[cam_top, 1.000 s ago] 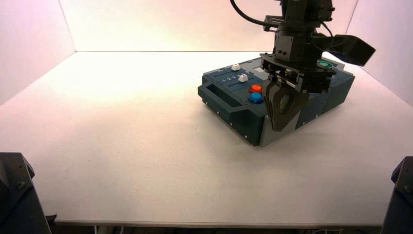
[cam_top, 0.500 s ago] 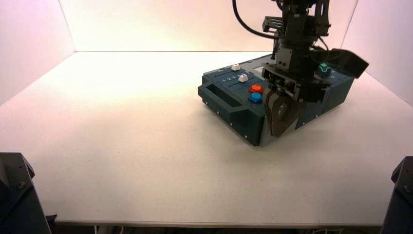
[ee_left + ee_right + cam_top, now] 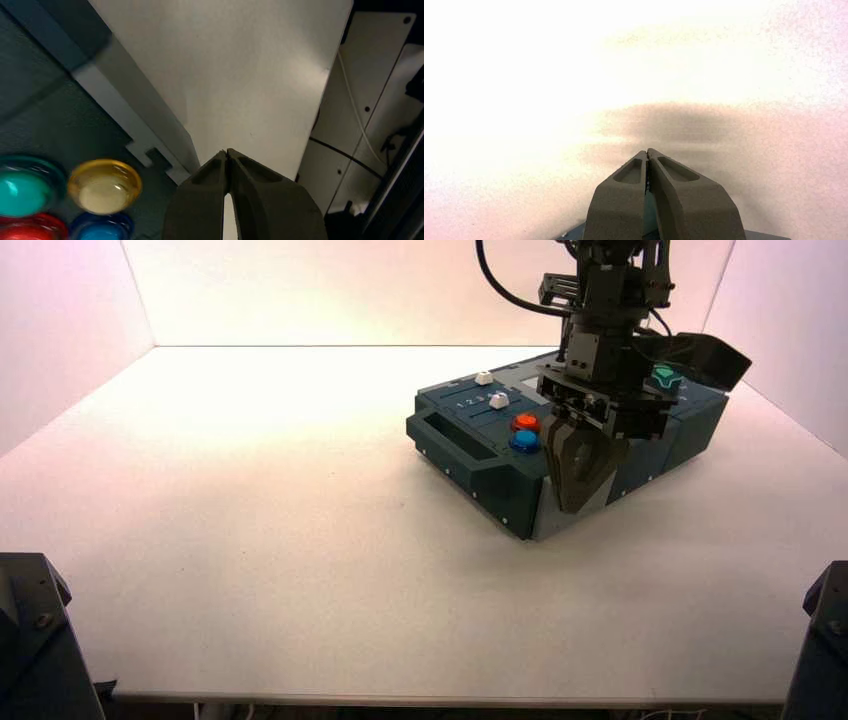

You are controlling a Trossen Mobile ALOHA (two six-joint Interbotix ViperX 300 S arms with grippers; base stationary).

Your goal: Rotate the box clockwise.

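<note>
Where you look down from the high view, you have these items:
- box [image 3: 470,445] – dark blue-grey, set askew on the right half of the white counter [image 3: 250,540]; one end handle faces the counter's left;
- red button [image 3: 525,422] and blue button [image 3: 523,440] on its top; the left wrist view adds a yellow button [image 3: 104,185] and a teal button [image 3: 22,192] close by;
- green knob [image 3: 665,373] at the far end, position unreadable;
- left claw [image 3: 575,502] – pointing down against the box's near long side, just right of the buttons; closed tip to tip, holding nothing [image 3: 227,152];
- right claw [image 3: 740,358] – down at counter level beside the box, aimed downward; likewise pressed closed and empty [image 3: 647,151].
</note>
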